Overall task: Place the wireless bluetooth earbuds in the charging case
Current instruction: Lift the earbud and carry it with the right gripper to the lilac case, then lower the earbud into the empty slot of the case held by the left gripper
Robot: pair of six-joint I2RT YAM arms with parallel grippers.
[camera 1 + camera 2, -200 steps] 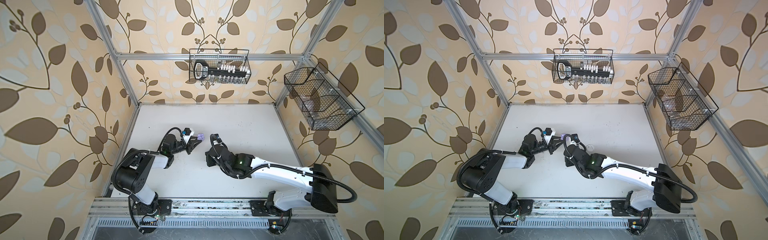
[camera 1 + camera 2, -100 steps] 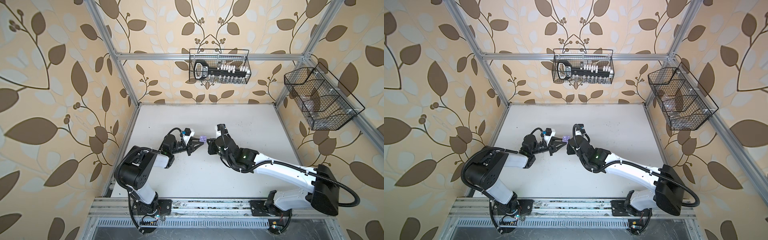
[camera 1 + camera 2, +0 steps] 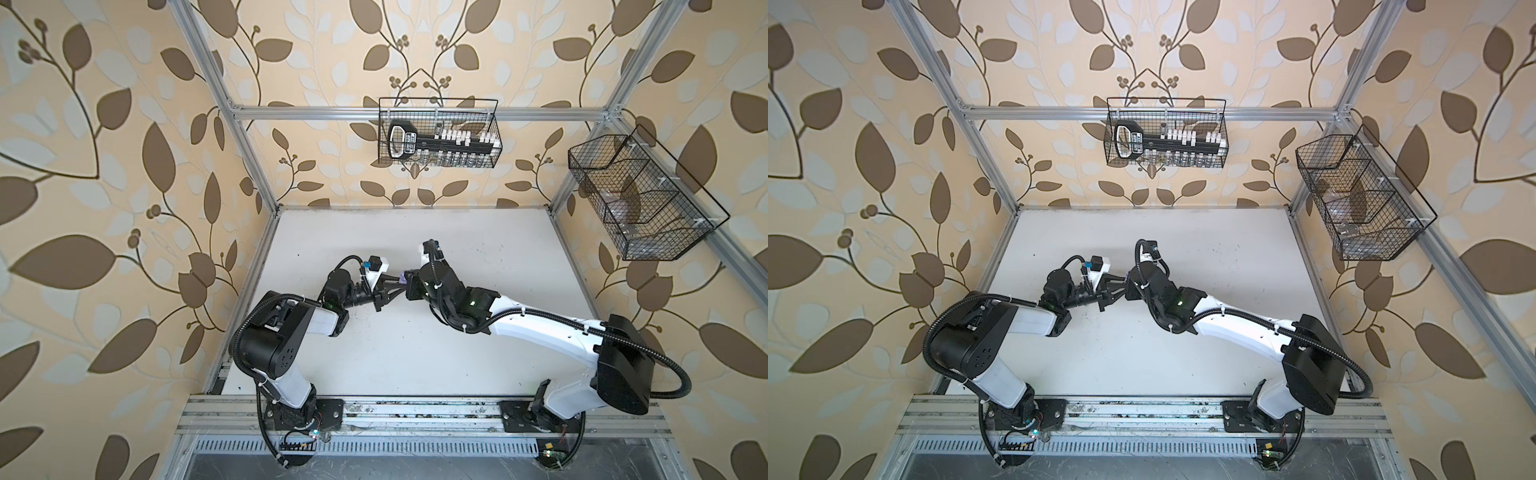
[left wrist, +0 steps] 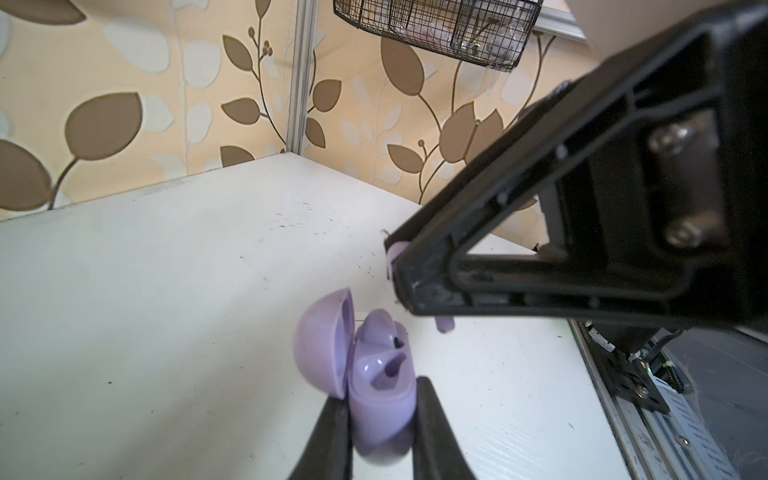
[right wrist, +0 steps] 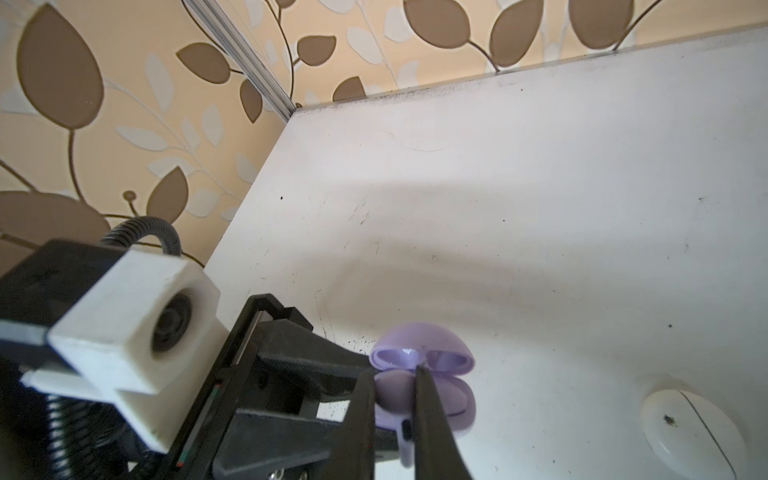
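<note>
One big white table (image 3: 415,365) lies at the bottom, with leafy walls (image 3: 104,166) all around it. Two robot arms reach over it, the left arm (image 3: 286,328) and the right arm (image 3: 544,332), and their tips meet near the middle of the table in both top views. Two black wire baskets hang on the walls. The back basket (image 3: 438,133) holds a black and white thing, and the side basket (image 3: 640,199) hangs on the right wall in both top views.

The left claw (image 4: 380,405) is squeezed narrow on the purple case (image 4: 382,395), with one finger (image 4: 332,436) on each side of its bottom half. The lid (image 4: 320,345) of the case stands open. The case does not touch the table. A white case (image 5: 694,432) lies closed on the table, near the purple case but apart from it.

The right claw (image 5: 394,374) is pinched almost closed on a tiny purple earbud (image 5: 405,453). The stem of the earbud sticks out past the fingers (image 5: 434,419). This earbud hangs just beside the open purple case, very close to it but not inside it. A second earbud (image 4: 376,328), purple too, sits in its hole in the purple case. Another hole (image 4: 384,368) shows right next to it.
</note>
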